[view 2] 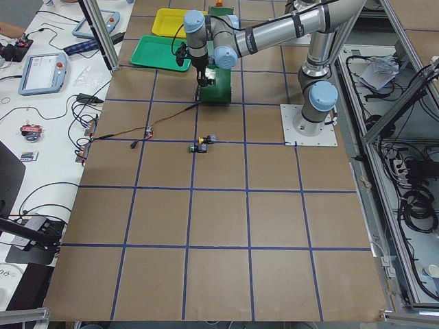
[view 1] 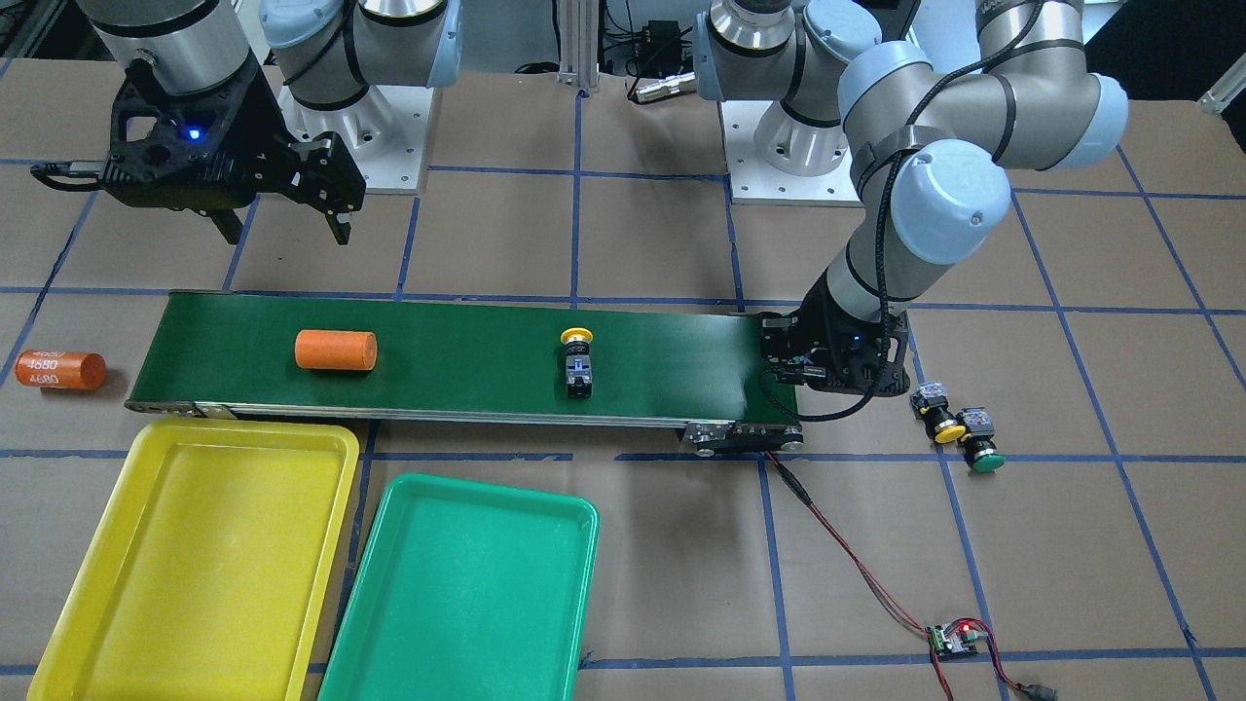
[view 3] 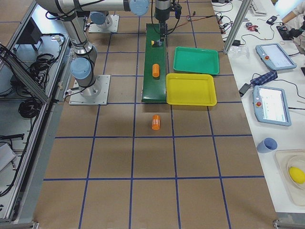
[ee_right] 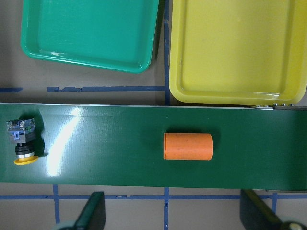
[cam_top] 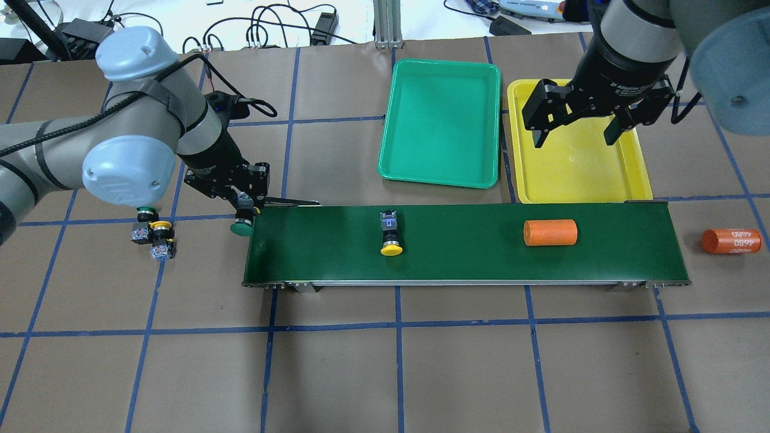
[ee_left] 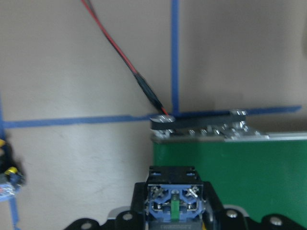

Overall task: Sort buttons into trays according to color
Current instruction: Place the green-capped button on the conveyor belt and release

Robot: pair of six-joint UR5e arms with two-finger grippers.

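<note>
My left gripper [cam_top: 243,211] is shut on a green-capped button [cam_top: 242,227], held at the left end of the dark-green conveyor belt [cam_top: 469,258]. The button's switch block shows between the fingers in the left wrist view [ee_left: 172,206]. A yellow-capped button [cam_top: 391,233] lies on the belt and also shows in the right wrist view [ee_right: 21,141]. A yellow button [cam_top: 162,236] and a green button [cam_top: 144,222] lie together on the table to the left. My right gripper [cam_top: 576,129] is open and empty above the belt. The green tray [cam_top: 442,123] lies beside the yellow tray.
An orange cylinder [cam_top: 550,233] lies on the belt's right part. Another orange cylinder [cam_top: 731,240] lies on the table past the belt's right end. A small circuit board [view 1: 954,638] with red wires lies on the operators' side of the table.
</note>
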